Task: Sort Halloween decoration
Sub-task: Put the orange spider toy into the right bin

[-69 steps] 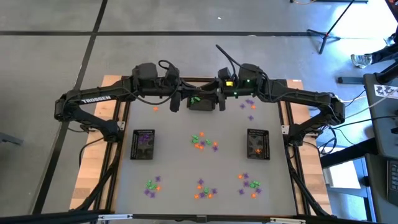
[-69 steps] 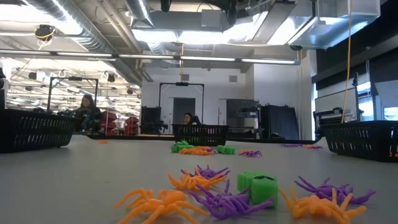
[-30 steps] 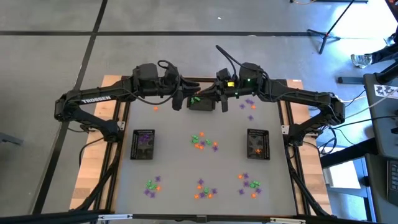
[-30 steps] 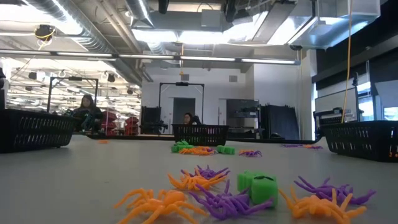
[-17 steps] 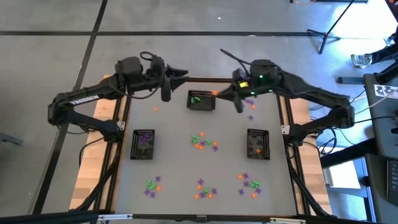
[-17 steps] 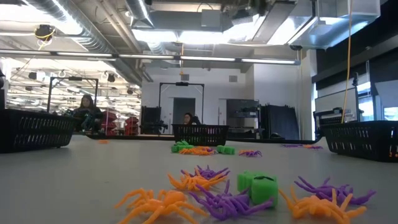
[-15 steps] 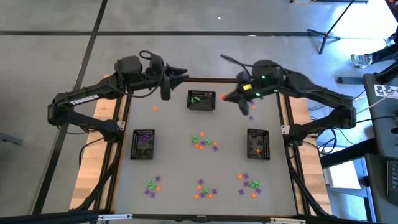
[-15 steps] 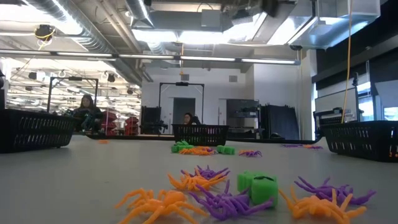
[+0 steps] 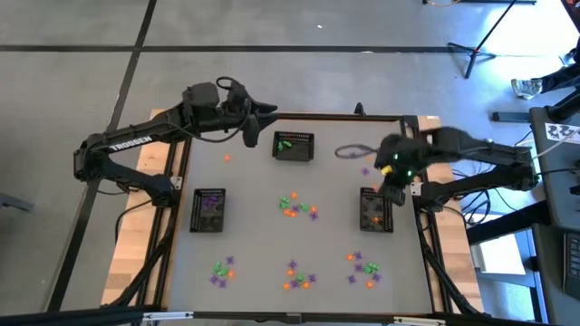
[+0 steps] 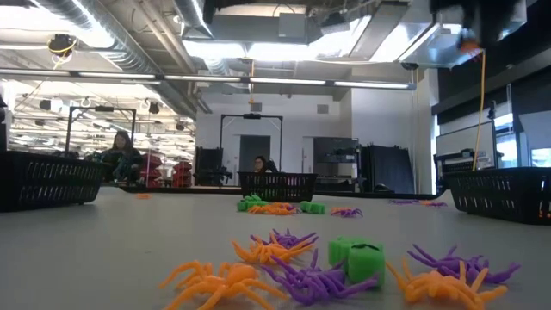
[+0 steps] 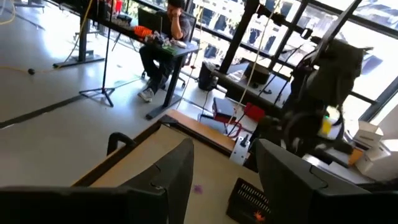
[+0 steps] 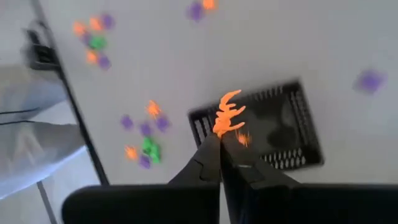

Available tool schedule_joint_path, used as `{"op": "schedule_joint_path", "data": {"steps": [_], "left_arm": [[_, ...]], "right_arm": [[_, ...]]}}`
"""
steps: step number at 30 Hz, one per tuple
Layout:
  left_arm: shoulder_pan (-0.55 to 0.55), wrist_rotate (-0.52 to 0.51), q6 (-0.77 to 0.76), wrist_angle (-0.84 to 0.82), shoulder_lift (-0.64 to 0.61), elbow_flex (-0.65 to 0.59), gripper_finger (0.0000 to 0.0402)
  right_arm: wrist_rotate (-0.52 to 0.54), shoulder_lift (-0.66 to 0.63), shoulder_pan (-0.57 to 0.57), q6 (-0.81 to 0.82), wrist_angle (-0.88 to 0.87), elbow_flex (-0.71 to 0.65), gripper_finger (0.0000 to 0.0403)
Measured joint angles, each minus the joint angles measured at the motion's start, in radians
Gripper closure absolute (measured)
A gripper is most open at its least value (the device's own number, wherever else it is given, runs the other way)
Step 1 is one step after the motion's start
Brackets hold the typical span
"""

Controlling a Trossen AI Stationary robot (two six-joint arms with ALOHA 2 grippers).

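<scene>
The right gripper (image 9: 391, 186) has swung away from the far middle basket (image 9: 294, 146), where it hovered a second ago, and now hangs over the right basket (image 9: 375, 210) that already holds orange pieces. Its fingers are pressed together on an orange spider (image 12: 226, 112), so this looks like the carry of an orange piece to its own bin, with only the drop left for this piece. The left gripper (image 9: 268, 112) has pulled back to the far edge of the table (image 9: 254, 235), beside the middle basket, with its fingers apart and nothing between them. The right wrist view shows the spider pinched at the fingertips, directly above the mesh basket; in the high view that gripper is a blur and the spider cannot be made out. The high view shows all 3 baskets, including the left basket (image 9: 209, 209) with purple pieces, and the 4 loose clusters of trinkets (image 9: 295, 206) waiting on the table. The low view shows near spiders (image 10: 220, 282) and the baskets, no gripper clearly.
</scene>
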Motion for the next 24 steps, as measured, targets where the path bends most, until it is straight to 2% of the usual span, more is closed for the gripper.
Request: {"op": "schedule_joint_path", "data": {"steps": [6,11,18,21,24], "left_arm": [[0.0,0.0,0.001,-0.001,0.006,0.0,0.0237],[0.0,-0.01,0.002,-0.032,0.006,0.0,0.0237],[0.016,-0.016,-0.003,-0.188,0.006,0.0,0.0237],[0.052,-0.029,-0.017,-0.338,0.005,0.0,0.0237],[0.102,-0.098,-0.018,-0.546,0.01,0.0,0.0237]], "right_arm": [[-0.011,-0.093,0.057,0.21,0.184,-0.344,0.04],[-0.077,-0.107,0.069,0.337,0.296,-0.511,0.038],[-0.06,-0.105,0.068,0.317,0.304,-0.518,0.0319],[-0.044,-0.105,0.068,0.29,0.305,-0.487,0.0298],[0.002,-0.105,0.068,0.269,0.325,-0.434,0.0288]]}}
